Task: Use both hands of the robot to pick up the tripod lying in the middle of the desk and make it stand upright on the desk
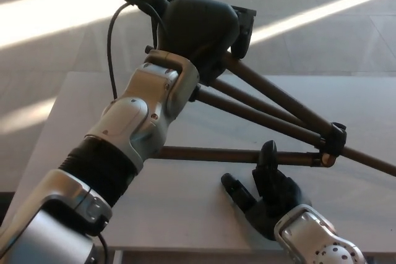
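Observation:
The dark tripod (pixel 272 115) is held up off the desk, its top end raised and its three legs slanting down to the right. My left hand (pixel 201 32) is shut on the tripod's upper end. A black leg clamp (pixel 334 140) sits low on the right. My right hand (pixel 266 193) is open, fingers spread and pointing up, just under the lowest leg (pixel 235 154). One fingertip reaches that leg; whether it touches is unclear.
The light grey desk (pixel 179 202) runs under everything; its front edge lies near the bottom of the picture. Beyond it is a grey floor with sunlit bands. A black cable (pixel 111 47) loops beside my left wrist.

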Controlling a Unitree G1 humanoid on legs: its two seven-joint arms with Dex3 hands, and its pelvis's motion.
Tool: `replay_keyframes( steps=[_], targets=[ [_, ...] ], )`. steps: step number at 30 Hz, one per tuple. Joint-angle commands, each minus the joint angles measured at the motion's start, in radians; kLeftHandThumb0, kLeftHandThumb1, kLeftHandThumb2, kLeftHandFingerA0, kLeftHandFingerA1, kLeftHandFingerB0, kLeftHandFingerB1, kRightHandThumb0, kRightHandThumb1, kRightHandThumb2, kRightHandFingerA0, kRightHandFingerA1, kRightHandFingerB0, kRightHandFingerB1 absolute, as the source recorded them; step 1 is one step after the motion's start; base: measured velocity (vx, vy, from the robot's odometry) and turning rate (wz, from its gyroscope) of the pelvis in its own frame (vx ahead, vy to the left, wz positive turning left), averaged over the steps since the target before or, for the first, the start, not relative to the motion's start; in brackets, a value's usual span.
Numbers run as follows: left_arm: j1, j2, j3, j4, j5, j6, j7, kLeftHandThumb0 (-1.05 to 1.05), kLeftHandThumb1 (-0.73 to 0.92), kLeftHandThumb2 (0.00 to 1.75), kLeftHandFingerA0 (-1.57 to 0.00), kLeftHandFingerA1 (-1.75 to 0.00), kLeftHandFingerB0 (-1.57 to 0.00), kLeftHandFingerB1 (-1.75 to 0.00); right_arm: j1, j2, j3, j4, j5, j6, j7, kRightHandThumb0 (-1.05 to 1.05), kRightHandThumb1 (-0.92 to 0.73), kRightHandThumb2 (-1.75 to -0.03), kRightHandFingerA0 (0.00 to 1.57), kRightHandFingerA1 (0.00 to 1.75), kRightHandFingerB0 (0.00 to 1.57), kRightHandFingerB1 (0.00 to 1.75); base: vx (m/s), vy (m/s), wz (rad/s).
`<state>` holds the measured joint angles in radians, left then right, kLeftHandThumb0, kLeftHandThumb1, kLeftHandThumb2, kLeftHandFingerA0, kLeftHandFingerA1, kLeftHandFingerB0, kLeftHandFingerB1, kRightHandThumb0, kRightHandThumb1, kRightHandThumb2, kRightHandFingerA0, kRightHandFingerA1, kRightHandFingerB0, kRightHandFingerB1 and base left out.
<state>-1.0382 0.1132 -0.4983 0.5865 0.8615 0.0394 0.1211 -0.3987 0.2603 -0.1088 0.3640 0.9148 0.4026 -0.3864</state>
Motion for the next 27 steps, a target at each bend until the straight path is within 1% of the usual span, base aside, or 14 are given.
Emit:
replay_keyframes(
  steps=[1,2,6,8,10,14,15,16,17,18,21,22,26,27],
  targets=[
    [0.005,0.014,-0.002,-0.024,0.020,0.036,0.012,-0.20,0.62,0.72,-0.88,-1.67,-0.79,-1.16,-0.054,0.112,-0.049,0.046,-0.068,-0.064,-0.115,-0.59,-0.61,-0.67,0.00,0.10,0.00,0.07,0.00,0.000,0.00],
    [0.010,0.015,-0.004,-0.019,0.022,0.028,0.033,-0.21,0.63,0.67,-0.84,-1.69,-0.74,-1.34,-0.064,0.113,-0.044,0.047,-0.102,-0.102,-0.133,-0.55,-0.63,-0.76,0.00,0.13,0.00,0.05,0.00,0.000,0.00],
    [0.017,0.024,-0.015,-0.021,0.036,0.038,0.018,-0.24,0.65,0.69,-0.76,-1.44,-0.77,-1.23,-0.093,0.110,-0.057,0.071,-0.127,-0.165,-0.132,-0.53,-0.47,-0.89,0.00,0.31,0.00,0.34,0.00,0.000,0.00],
    [0.019,0.023,-0.018,-0.023,0.038,0.046,0.017,-0.24,0.63,0.69,-0.76,-1.44,-0.77,-1.23,-0.109,0.115,-0.077,0.084,-0.124,-0.193,-0.143,-0.54,-0.61,-0.79,0.02,0.21,0.08,0.32,0.00,0.000,0.00],
    [0.024,0.019,-0.012,-0.022,0.026,0.035,0.032,-0.21,0.61,0.68,-0.79,-1.69,-0.73,-1.38,-0.134,0.106,-0.089,0.101,-0.130,-0.222,-0.136,-0.50,-0.69,-0.62,0.00,0.30,0.13,0.28,0.00,0.000,0.00],
    [0.024,0.024,-0.015,-0.016,0.030,0.025,0.045,-0.22,0.61,0.69,-0.82,-1.68,-0.75,-1.33,-0.148,0.097,-0.083,0.111,-0.157,-0.240,-0.124,-0.44,-0.71,-0.63,0.04,0.33,0.14,0.29,0.00,0.000,0.00],
    [0.025,0.028,-0.017,-0.013,0.026,0.011,0.043,-0.24,0.63,0.71,-0.82,-1.37,-0.79,-1.04,-0.159,0.083,-0.065,0.113,-0.203,-0.240,-0.163,-0.31,-0.77,-0.64,0.21,0.60,0.29,0.33,0.00,0.000,0.00],
    [0.022,0.031,-0.021,-0.009,0.030,0.009,0.040,-0.24,0.62,0.70,-0.84,-1.44,-0.78,-1.05,-0.163,0.084,-0.067,0.114,-0.209,-0.243,-0.180,-0.21,-0.82,-0.64,0.41,0.78,0.39,0.40,0.00,0.000,0.00],
    [0.021,0.031,-0.023,-0.007,0.033,0.014,0.035,-0.23,0.60,0.67,-0.84,-1.54,-0.76,-1.18,-0.160,0.078,-0.067,0.106,-0.209,-0.229,-0.189,-0.18,-0.82,-0.70,0.83,1.02,0.76,0.74,0.00,0.000,0.00],
    [0.020,0.031,-0.024,-0.006,0.033,0.016,0.033,-0.23,0.60,0.67,-0.84,-1.54,-0.76,-1.18,-0.159,0.077,-0.068,0.103,-0.211,-0.223,-0.192,-0.18,-0.82,-0.70,0.83,1.02,0.76,0.74,0.00,0.000,0.00],
    [0.020,0.024,-0.011,-0.008,0.016,0.021,0.026,-0.23,0.65,0.68,-0.84,-1.61,-0.72,-1.22,-0.137,0.062,-0.044,0.083,-0.219,-0.187,-0.150,-0.25,-0.80,-0.80,0.91,1.74,0.81,1.52,0.00,0.000,0.00],
    [0.014,0.024,-0.014,0.000,0.021,0.017,0.037,-0.24,0.64,0.67,-0.82,-1.69,-0.73,-1.35,-0.129,0.052,-0.021,0.079,-0.246,-0.177,-0.143,-0.27,-0.82,-0.87,1.00,1.75,0.80,1.56,0.00,0.000,0.00],
    [0.010,0.019,-0.015,0.013,0.024,0.013,0.066,-0.22,0.62,0.69,-0.81,-1.69,-0.73,-1.36,-0.114,0.044,0.017,0.069,-0.298,-0.161,-0.153,-0.24,-0.79,-0.97,0.96,1.75,0.68,1.61,0.00,0.000,0.00],
    [0.006,0.020,-0.019,0.005,0.032,0.032,0.043,-0.20,0.59,0.72,-0.77,-1.57,-0.73,-1.33,-0.105,0.042,0.035,0.061,-0.316,-0.152,-0.153,-0.25,-0.81,-0.95,0.95,1.75,0.64,1.65,0.00,0.000,0.00]
  ],
)
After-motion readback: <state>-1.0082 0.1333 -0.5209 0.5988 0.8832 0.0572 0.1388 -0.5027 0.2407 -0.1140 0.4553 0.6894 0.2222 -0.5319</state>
